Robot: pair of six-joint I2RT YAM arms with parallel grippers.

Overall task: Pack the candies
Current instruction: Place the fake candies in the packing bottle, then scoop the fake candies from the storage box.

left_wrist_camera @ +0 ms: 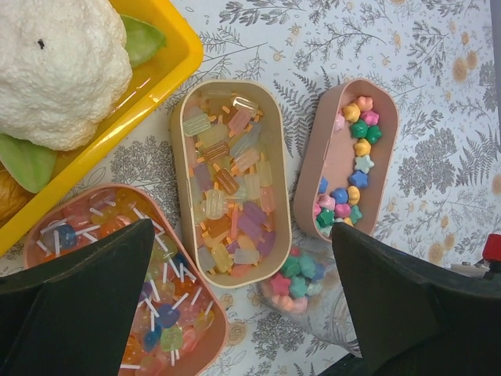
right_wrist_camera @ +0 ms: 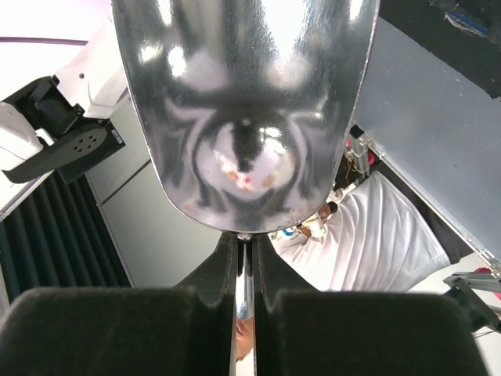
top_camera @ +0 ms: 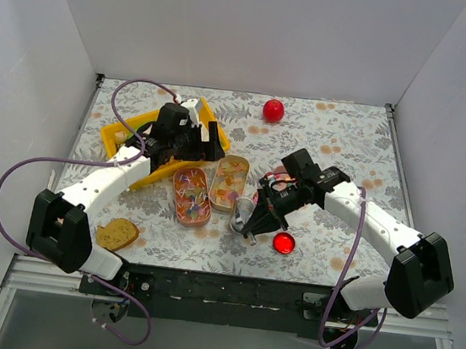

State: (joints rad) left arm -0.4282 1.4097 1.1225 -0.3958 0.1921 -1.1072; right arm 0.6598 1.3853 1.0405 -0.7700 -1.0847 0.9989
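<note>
The candies lie sorted in three oval boxes on the flowered counter. Pale ice-lolly shapes fill the beige box in the middle. Lollipops on white sticks fill the pink box at its 8 o'clock, and star shapes line one side of the second pink box at its 3 o'clock. A small heap of stars sits at the beige box's 5 o'clock; whether something clear holds them I cannot tell.

The left tool hangs over the boxes with its fingers wide apart, gripping nothing. At the boxes' 10 o'clock is the yellow tray with a white cauliflower in it.

The right tool is narrow, pinched on the thin handle of a metal scoop, at the boxes' 3 o'clock in the top view. A red disc lies at its 4 o'clock, a red ball at 12 o'clock near the counter's far edge, and a toast-like slice at the boxes' 8 o'clock.
</note>
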